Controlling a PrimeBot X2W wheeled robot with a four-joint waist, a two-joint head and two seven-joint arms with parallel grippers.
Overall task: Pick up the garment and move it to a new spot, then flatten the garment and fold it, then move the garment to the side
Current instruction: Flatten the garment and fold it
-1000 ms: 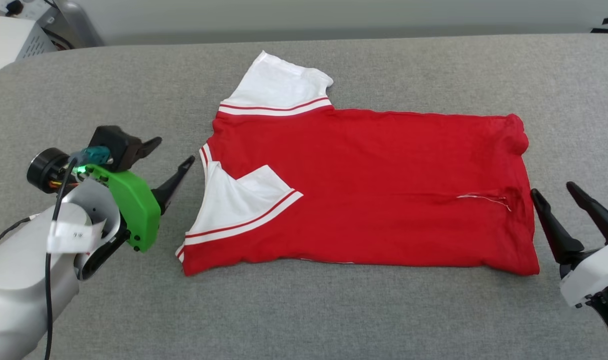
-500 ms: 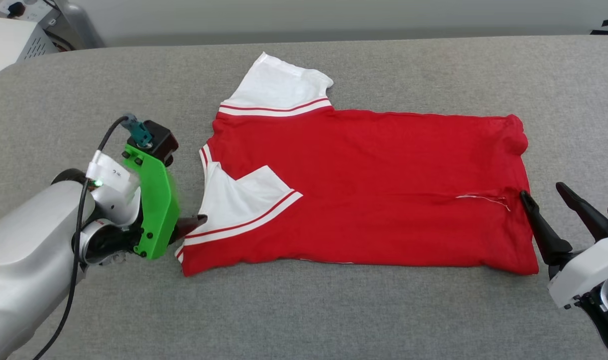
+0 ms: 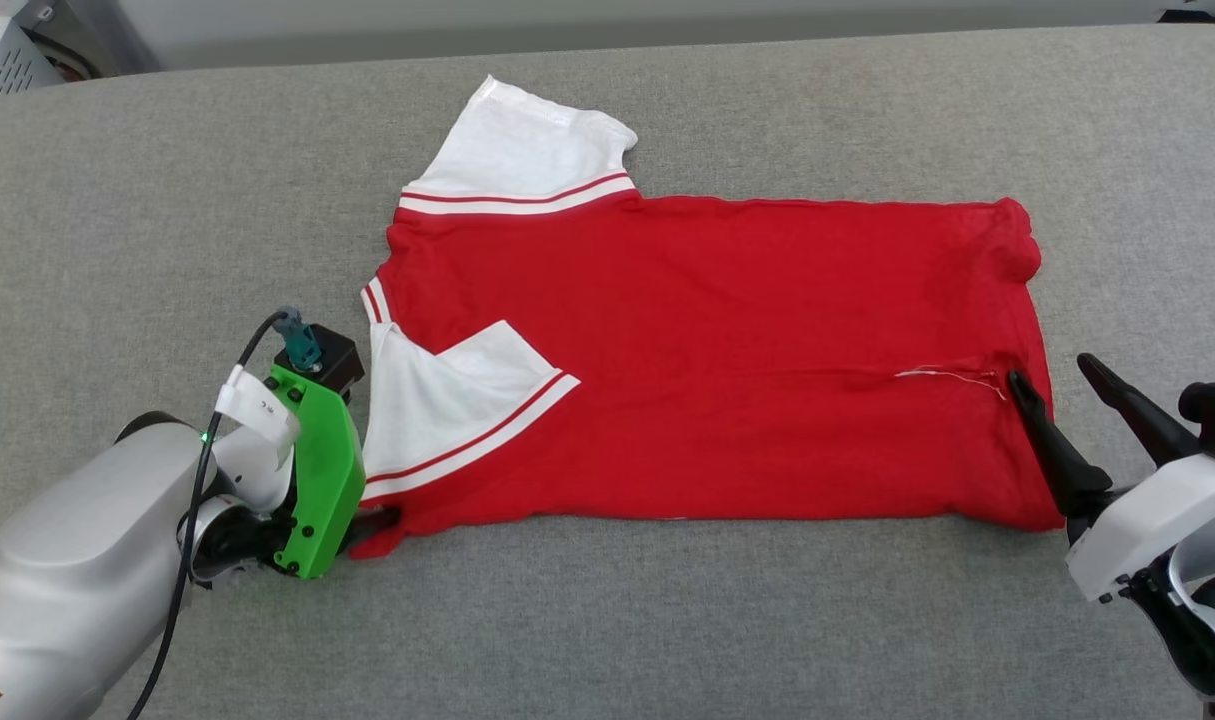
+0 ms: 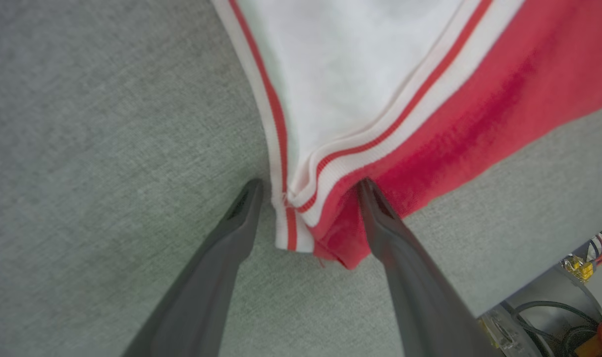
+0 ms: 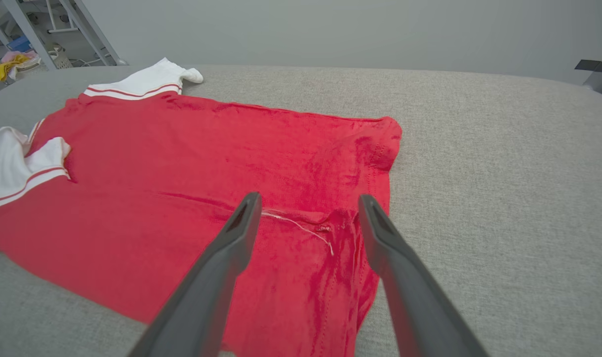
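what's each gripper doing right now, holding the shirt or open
Left gripper: open, fingers astride a corner of the garment, gripping nothing.
Right gripper: open, at the garment's hem, gripping nothing.

No words or numbers can be read. The little white tag (image 3: 257, 407) at the lower left has marks too small to read.
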